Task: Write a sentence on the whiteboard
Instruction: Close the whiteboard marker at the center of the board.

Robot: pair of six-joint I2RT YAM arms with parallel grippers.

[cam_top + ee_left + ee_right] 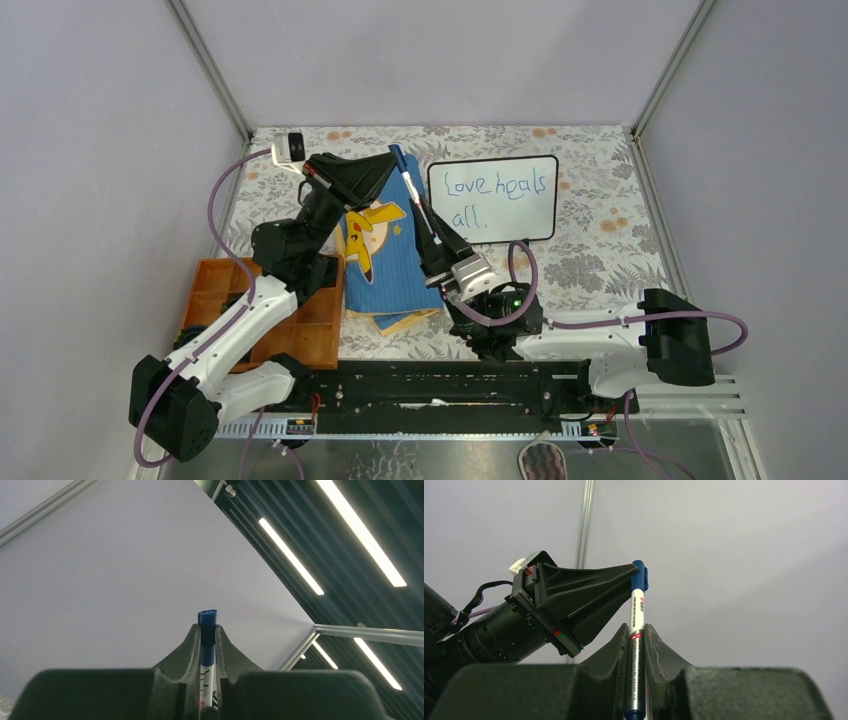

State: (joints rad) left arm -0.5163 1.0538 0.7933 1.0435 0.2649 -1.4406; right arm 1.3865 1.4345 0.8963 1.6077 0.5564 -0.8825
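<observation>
Right claw (636,630) up close is clamped on the marker (638,607) barrel. The left claw (208,629) pinches its blue cap (207,616), I'd guess so one steadies while the other seats it. Whiteboard (520,222) sits on the bench (600,250), upper centre of the top view, and the sentence (497,190) "Love heals all" is on it, so the writing looks done.
</observation>
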